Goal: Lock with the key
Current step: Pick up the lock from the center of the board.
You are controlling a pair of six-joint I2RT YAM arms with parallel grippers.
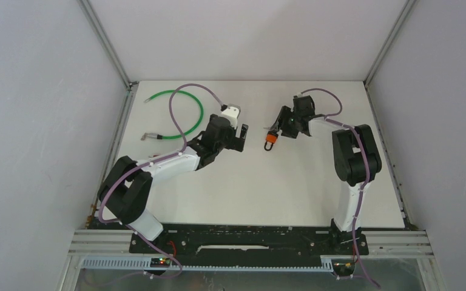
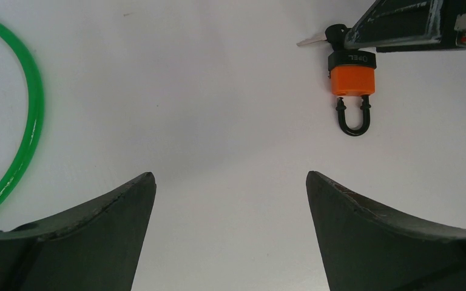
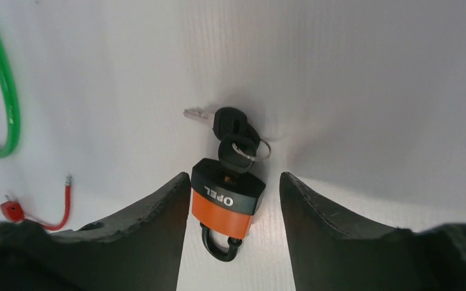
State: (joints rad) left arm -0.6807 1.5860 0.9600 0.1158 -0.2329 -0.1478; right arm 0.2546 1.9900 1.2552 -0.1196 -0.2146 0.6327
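left claw (image 2: 230,176): spread wide, holding nothing, above table (image 2: 218,91) | right claw (image 3: 235,177): part-spread, straddling padlock (image 3: 226,209), gap at one finger, no clamp seen | padlock: flat on table, centre rear, key (image 3: 235,151) in keyhole | green cable (image 1: 197,112): left rear

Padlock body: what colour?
Orange padlock body with a black top; shows best in the right wrist view.

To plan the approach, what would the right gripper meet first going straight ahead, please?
Likely the orange padlock, lying between the right gripper's open jaws; its keys sit just beyond.
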